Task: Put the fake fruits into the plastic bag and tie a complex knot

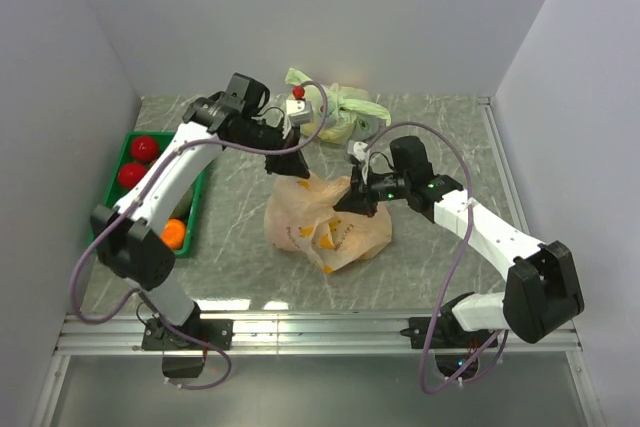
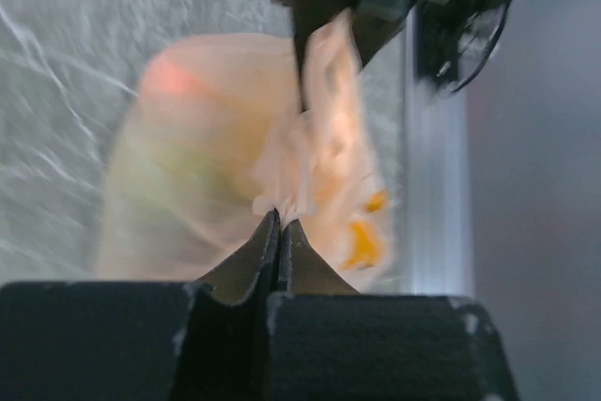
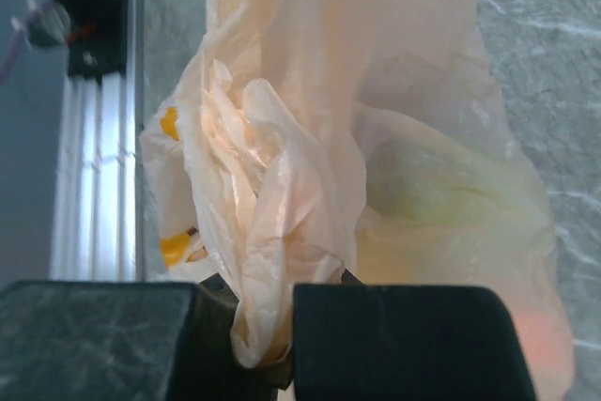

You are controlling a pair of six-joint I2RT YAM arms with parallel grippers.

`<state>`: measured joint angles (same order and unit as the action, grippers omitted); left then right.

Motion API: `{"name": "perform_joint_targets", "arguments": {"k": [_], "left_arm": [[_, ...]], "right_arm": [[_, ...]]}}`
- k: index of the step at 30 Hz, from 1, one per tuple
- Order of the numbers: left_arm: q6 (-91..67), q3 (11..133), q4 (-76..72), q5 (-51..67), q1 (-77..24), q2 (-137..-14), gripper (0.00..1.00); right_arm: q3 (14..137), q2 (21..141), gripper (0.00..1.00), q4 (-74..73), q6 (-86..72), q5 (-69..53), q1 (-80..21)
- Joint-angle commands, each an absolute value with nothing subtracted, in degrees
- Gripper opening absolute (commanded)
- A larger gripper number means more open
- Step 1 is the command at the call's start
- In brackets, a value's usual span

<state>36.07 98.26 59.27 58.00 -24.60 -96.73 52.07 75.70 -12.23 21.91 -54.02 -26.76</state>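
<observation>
The peach-orange plastic bag [image 1: 325,219] lies mid-table, banana prints showing. Green and red fake fruits [image 3: 441,204] glow faintly through its skin. My right gripper [image 3: 268,321] is shut on a bunched strip of the bag's top; from above it sits at the bag's upper right [image 1: 357,197]. My left gripper [image 2: 279,218] is shut, its tips pinching a fold of the bag's film, at the bag's upper left [image 1: 303,162]. Between the two grippers the film is pulled up into a ridge. A knot is not in view.
A green bin [image 1: 196,209] at the left holds two red fruits [image 1: 143,147] and an orange one [image 1: 175,235]. A pale green bag [image 1: 345,112] sits at the back wall. An aluminium rail [image 1: 300,327] runs along the near edge.
</observation>
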Motion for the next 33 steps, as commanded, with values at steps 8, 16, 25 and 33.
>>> {"name": "perform_joint_targets", "arguments": {"k": [8,16,25,33], "left_arm": [[-28.5,77.6,38.2,39.4,-35.8,-78.8,0.0],[-32.8,62.9,23.5,10.0,-49.8,-78.7,0.0],[-19.7,62.3,11.6,-8.2,-49.8,-87.5,0.0],[-9.5,66.6,4.2,0.0,-44.4,-87.8,0.0]], "right_arm": [[53.4,77.1,0.0,-3.9,-17.2,-47.3,-27.1],[51.1,76.6,0.0,-0.1,-36.4,-47.5,-26.2],[31.3,70.0,0.0,28.6,-71.7,-52.7,-27.2],[28.4,67.1,0.0,46.7,-91.6,-44.1,-32.4]]}}
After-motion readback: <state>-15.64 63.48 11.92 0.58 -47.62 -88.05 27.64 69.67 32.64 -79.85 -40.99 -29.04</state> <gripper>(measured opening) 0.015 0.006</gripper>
